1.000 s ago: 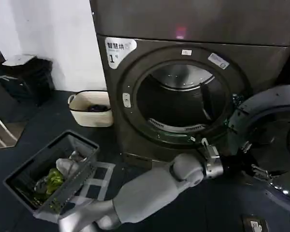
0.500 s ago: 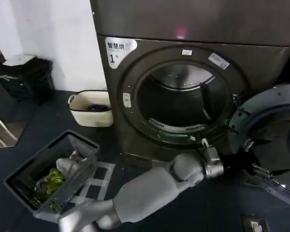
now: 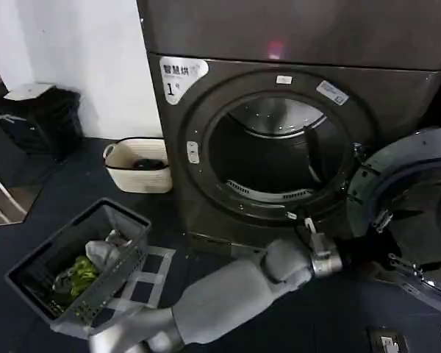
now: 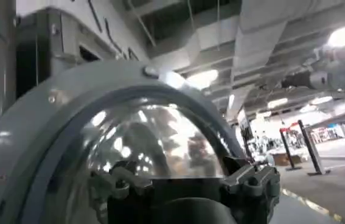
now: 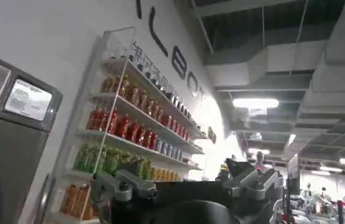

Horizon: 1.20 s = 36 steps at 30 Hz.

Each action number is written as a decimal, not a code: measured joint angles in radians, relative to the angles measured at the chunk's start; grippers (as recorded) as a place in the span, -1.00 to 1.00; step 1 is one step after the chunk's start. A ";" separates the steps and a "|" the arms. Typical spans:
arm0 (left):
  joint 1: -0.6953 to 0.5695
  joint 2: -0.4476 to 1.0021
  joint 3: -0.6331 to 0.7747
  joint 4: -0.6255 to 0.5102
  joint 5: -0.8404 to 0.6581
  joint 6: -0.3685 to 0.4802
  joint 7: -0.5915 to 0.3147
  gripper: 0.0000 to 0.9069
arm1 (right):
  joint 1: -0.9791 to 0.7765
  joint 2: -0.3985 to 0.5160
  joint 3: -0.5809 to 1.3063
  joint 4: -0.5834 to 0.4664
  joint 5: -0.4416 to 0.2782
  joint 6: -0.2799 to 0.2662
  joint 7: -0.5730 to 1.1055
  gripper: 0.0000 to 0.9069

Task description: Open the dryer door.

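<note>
1. The dryer door (image 3: pixel 415 213), a large round porthole with a grey plastic inner rim around dark tinted domed glass, stands swung wide to the right of the dark grey front-loading machine's round drum opening (image 3: pixel 275 158). Its inner face is turned toward the head camera.

2. The left hand (image 3: pixel 367 246) reaches across the robot's front on a long grey arm to the door's lower inner edge. From the head view I cannot tell whether its fingers are apart, together or clamped on the rim.

3. In the left wrist view the door's domed glass (image 4: pixel 154 143) and grey rim (image 4: pixel 20 134) loom just in front of the hand's finger bases, so it sits very close to the door.

4. The right hand (image 5: pixel 184 189) is held up away from the machine, pointing toward a shelf of coloured bottles (image 5: pixel 129 131). Its fingertips show in the picture, wide apart.

5. Handling judgement: the door looks rigid and fairly heavy, swinging on a side hinge. The domed glass is probably slippery, so the plastic rim away from the hinge is the better hold.

6. The task looks essentially complete.
</note>
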 joint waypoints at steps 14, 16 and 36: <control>-0.021 0.227 -0.010 -0.067 0.065 -0.053 0.065 1.00 | 0.004 -0.004 0.033 -0.017 -0.033 0.021 0.024 1.00; -0.022 0.278 -0.017 -0.071 0.081 -0.048 0.073 1.00 | 0.004 -0.005 0.041 -0.022 -0.040 0.021 0.028 1.00; -0.014 0.764 -0.108 -0.171 0.213 0.179 0.060 1.00 | 0.035 -0.061 0.083 -0.051 -0.168 0.050 0.041 1.00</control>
